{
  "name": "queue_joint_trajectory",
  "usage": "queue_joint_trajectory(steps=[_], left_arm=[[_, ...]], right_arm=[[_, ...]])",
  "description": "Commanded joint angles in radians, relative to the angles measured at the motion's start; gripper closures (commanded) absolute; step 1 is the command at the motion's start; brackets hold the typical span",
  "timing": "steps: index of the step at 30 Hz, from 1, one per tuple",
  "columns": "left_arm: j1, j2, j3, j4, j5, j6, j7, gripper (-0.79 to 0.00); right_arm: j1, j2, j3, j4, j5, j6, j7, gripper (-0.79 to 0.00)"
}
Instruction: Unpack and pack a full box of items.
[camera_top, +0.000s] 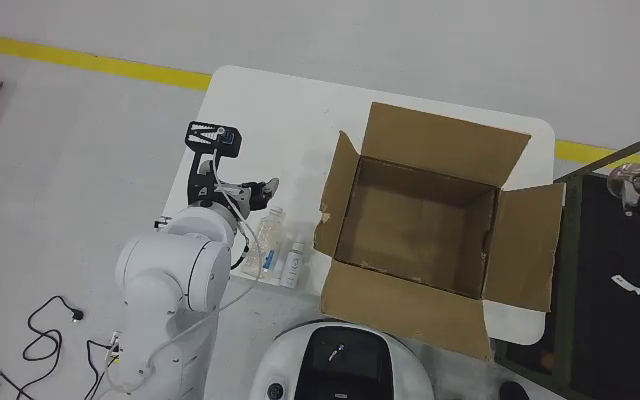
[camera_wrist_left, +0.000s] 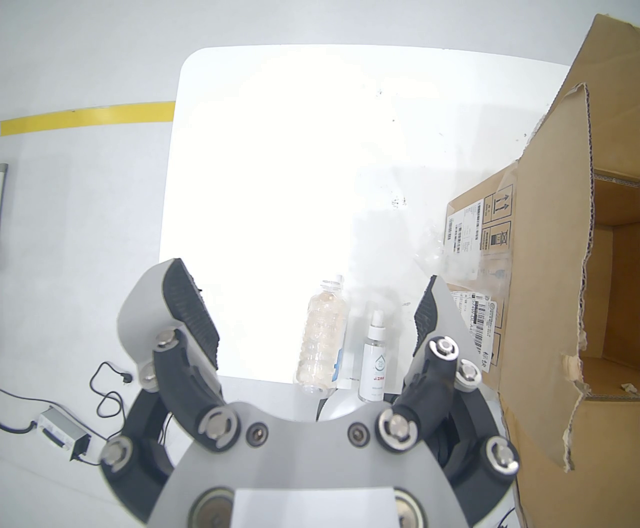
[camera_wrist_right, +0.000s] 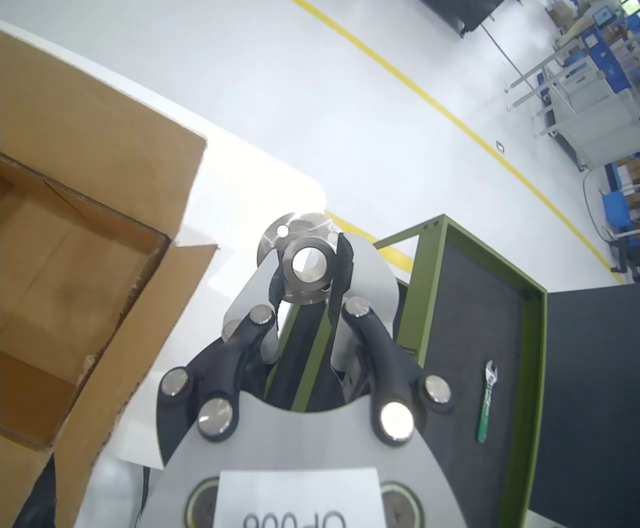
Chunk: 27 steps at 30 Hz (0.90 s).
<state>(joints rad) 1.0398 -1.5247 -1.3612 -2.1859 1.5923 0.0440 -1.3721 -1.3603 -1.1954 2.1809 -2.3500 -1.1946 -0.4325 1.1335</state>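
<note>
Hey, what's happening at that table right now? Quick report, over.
Left gripper open, by water bottle and spray bottle lying beside cardboard box. Right gripper shut on metal flange. Box open, looks empty. Nothing blocking the bottles.

1. Left gripper (camera_wrist_left: 306, 300) angled downward, its ribbed fingers (camera_wrist_left: 187, 300) spread wide apart
2. Right gripper (camera_wrist_right: 307, 267) has its fingers (camera_wrist_right: 343, 270) clamped on either side of a metal flange (camera_wrist_right: 295, 226), which juts past the fingertips

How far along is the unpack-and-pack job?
Done: the open brown cardboard box looks empty; a clear plastic bottle and a white spray bottle lie on the white table beside it. In hand: right gripper shut on a round metal flange; left gripper open above the bottles. Left: all repacking, it seems.
</note>
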Motion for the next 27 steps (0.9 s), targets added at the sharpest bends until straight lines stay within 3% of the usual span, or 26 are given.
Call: queue_joint_trajectory(steps=[1, 14, 21, 27], left_arm=[[0.0, 0.0, 0.0, 0.0, 0.0, 0.0, 0.0, -0.785], [0.0, 0.0, 0.0, 0.0, 0.0, 0.0, 0.0, -0.785], [0.0, 0.0, 0.0, 0.0, 0.0, 0.0, 0.0, -0.785], [0.0, 0.0, 0.0, 0.0, 0.0, 0.0, 0.0, -0.785]], right_arm=[[-0.033, 0.002, 0.027, 0.0, 0.002, -0.002, 0.018, 0.0], [-0.292, -0.005, 0.129, 0.0, 0.099, 0.025, 0.047, 0.0], [-0.428, -0.016, 0.114, 0.021, 0.086, 0.063, 0.009, 0.0], [-0.476, -0.019, 0.054, 0.108, 0.06, 0.075, -0.069, 0.0]])
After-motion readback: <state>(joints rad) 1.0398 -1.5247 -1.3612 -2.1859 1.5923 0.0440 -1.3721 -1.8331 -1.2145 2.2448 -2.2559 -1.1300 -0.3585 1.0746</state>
